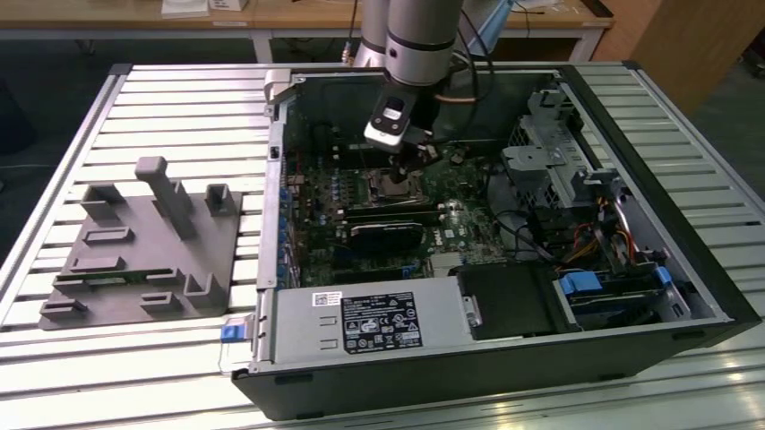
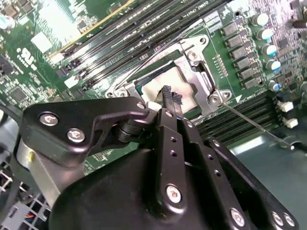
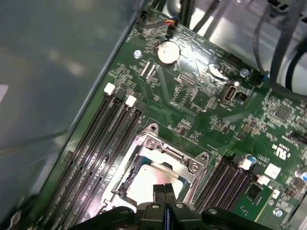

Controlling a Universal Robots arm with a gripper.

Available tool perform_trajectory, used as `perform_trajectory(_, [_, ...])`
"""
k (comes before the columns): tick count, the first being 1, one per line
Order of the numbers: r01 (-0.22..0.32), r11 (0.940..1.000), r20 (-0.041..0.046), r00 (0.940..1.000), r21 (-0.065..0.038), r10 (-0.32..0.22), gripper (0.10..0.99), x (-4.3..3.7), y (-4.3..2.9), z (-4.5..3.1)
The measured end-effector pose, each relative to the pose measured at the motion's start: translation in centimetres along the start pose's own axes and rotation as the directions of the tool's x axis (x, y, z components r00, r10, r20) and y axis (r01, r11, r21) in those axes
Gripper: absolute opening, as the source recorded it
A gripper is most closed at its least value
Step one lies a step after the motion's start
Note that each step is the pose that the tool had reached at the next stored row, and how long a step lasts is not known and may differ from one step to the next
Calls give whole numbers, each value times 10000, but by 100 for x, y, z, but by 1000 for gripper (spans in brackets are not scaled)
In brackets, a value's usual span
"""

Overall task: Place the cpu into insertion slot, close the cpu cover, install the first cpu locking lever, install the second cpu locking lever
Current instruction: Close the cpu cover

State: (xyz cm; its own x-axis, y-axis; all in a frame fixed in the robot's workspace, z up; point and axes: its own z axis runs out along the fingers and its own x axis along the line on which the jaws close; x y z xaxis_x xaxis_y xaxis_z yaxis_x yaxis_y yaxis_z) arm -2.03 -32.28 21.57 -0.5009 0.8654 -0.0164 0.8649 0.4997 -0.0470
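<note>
**Position.** The end effector [image 2: 170, 98] is down inside the open computer case [image 1: 669, 296] on the bench [image 1: 179, 116], directly over the insertion slot [image 1: 386, 186]. Its fingers are pressed together with nothing between them. In both wrist views the tips sit over the pale face of the cpu [image 3: 141, 184]. Whether they touch it or hover just above cannot be told.

**Task items.** The cpu lies in the insertion slot, square to it as far as can be seen. The cpu cover [image 3: 165, 148] appears to lie down around it, framing the pale face. In the second wrist view a thin locking lever [image 2: 254, 122] runs out from the socket corner across the board and appears unlatched.

**Hazards, as judged.**
- If the closed tips bear on the cpu off-centre, the chip may tilt in the slot and load the contacts beneath unevenly.
- If the cover is not fully flat, a lever forced over it may bind or spring back.
- The free lever is thin and springy. A glancing push from the narrow tips may slip off it and strike the motherboard [image 1: 358, 210].
- The memory slots [image 3: 103, 153] and small capacitors [image 2: 261, 36] stand just beside the socket, so any sideways sweep risks contact with them.
</note>
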Motion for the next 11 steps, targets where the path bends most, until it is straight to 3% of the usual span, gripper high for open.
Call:
perform_trajectory(6, [869,9962,58,9962,-40,-869,106,0,0,6])
perform_trajectory(11, [1764,9843,101,9843,-49,-1763,106,0,0,7])
